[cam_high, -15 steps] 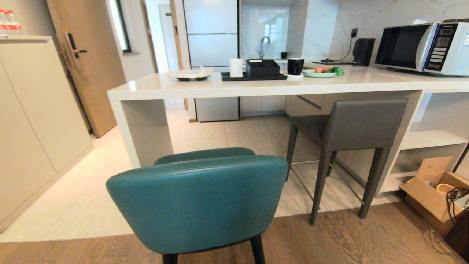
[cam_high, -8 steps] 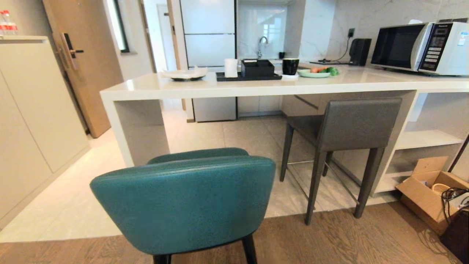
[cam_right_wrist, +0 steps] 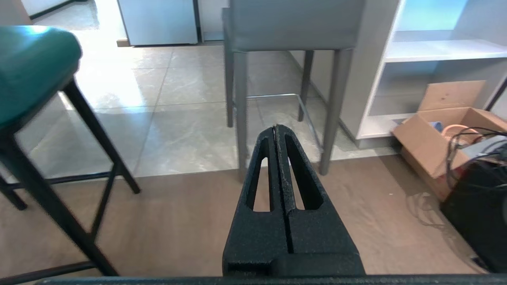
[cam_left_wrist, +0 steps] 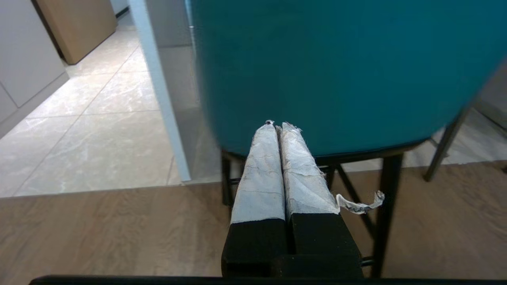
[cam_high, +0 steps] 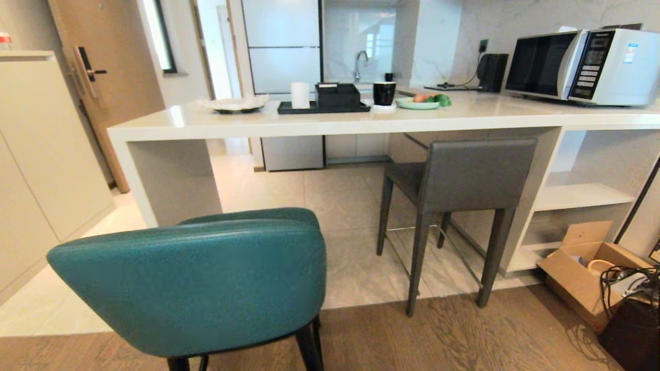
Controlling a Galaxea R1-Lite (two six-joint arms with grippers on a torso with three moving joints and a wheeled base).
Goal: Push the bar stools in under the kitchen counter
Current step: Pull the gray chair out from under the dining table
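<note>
The teal stool (cam_high: 196, 283) stands close in front of the robot, on the wood floor (cam_high: 464, 335), with its round back facing us. It is well out from the kitchen counter (cam_high: 330, 121), not under it. The grey stool (cam_high: 464, 178) stands more to the right. Its seat is tucked under the counter top and its back is just below the edge. Its front legs are on the pale tiles (cam_high: 340, 257) and its back legs are at the edge of the wood floor.

The left gripper (cam_left_wrist: 276, 126) is low behind the teal stool. Its two white-wrapped fingers (cam_left_wrist: 259, 170) are pressed tight together with nothing between them. The tips look very near the teal back, but I cannot tell if they touch it. A loose scrap of wrap hangs off one side.

The right gripper (cam_right_wrist: 276, 128) is black, and its fingers are pressed together too, holding nothing. It points at the legs of the grey stool, well apart from them.

On the counter sit a microwave (cam_high: 582, 64), a black tray (cam_high: 322, 107), a black cup (cam_high: 384, 93) and a green plate (cam_high: 417, 103). A cardboard box (cam_high: 585, 270) lies on the floor by the white shelves (cam_high: 582, 196).
</note>
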